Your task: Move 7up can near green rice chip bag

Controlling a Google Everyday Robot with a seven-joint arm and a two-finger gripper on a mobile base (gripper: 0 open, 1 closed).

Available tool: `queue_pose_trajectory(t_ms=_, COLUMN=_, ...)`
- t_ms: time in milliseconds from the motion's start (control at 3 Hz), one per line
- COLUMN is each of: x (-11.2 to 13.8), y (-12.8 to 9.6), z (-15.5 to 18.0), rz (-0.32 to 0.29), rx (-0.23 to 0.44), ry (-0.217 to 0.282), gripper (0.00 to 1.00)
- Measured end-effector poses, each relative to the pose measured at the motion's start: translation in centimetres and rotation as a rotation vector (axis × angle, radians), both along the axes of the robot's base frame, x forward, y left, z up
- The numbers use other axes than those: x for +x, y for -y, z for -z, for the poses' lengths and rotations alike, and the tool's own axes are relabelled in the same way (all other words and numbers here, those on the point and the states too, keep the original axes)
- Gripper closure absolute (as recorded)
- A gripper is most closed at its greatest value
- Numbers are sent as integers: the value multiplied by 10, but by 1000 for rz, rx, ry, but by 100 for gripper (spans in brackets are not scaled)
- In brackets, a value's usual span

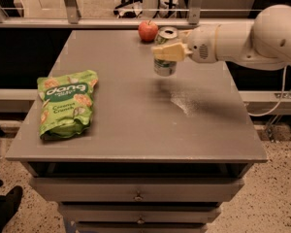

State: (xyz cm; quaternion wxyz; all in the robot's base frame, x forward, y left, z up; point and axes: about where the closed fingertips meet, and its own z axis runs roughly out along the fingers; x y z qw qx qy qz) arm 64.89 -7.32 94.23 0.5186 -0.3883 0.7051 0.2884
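Can (164, 68), silver and green, sits clenched in my gripper (161, 51). The cream fingers (172, 51) cross its middle, so the pull-tab top shows above them and the lower body below. It stands upright over the back of the table (136, 125), a little right of centre. Its base seems clear of the top, though I cannot be sure. My arm (242, 35) reaches in from the right, white and thick, level with the can.

Just behind the can and slightly left, a red apple (148, 31) rests near the back edge, close to the can; whether they touch I cannot tell. The bag (65, 106), bright green with white "dang" lettering, lies flat by the left edge, well apart from the can, its top end toward the back.

The table top is plain grey and matte, with a pale scuffed patch (184, 101) in front of the can, toward the right. Under the top are grey drawers (136, 191) with small knobs. Behind the table a pale rail (111, 22) runs across, with upright posts above it. A light cable (276, 101) hangs at the right. The floor (276, 178) is speckled, and a dark shape (2, 208) lies at the lower left that I cannot make out.
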Motion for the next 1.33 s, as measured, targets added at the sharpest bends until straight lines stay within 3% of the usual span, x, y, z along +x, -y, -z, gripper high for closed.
queue_pose_trajectory(t_ms=333, x=19, y=-67, z=15, rz=-114, rx=65, ry=-8, gripper=100)
queue_pose_trajectory(t_ms=1000, x=24, y=-138, z=38, rz=-252, rx=114, ry=-53, gripper=100)
queue_pose_trajectory(t_ms=1333, x=17, y=-168, z=50, rz=-332, rx=124, ry=-101, gripper=76)
